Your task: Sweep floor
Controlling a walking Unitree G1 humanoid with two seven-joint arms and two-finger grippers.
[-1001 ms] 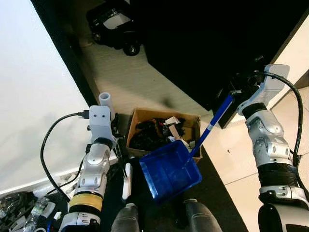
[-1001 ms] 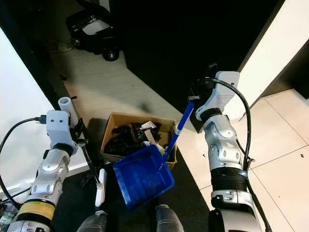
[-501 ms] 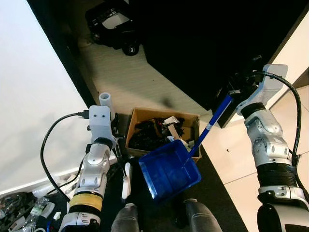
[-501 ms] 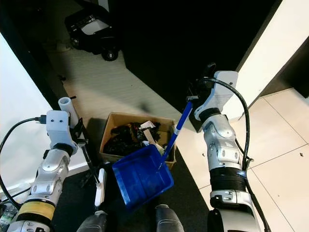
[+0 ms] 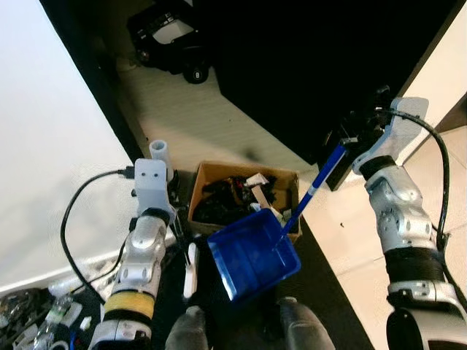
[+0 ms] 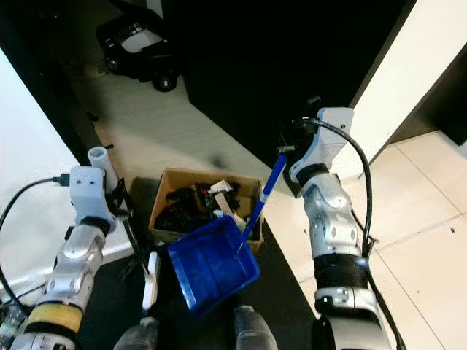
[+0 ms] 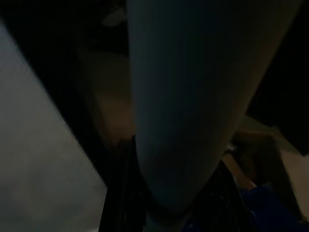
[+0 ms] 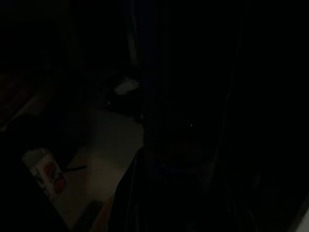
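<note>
My right gripper is raised at the right, shut on the top of the long blue handle of a blue dustpan. The dustpan hangs tilted, its far edge at the near rim of an open cardboard box that holds dark rubbish and paper scraps. On the left, my left gripper is shut on a white broom handle that stands upright. That handle appears as a thick pale cylinder in the left wrist view. The right wrist view is nearly black.
A white wall runs along the left, and a large black panel stands behind the box. A black wheeled device sits farther back. Cables and bottles lie at the near left. Pale tiles lie to the right.
The dustpan and my right gripper have edged slightly left, toward the box. The left arm and broom handle have stayed put.
</note>
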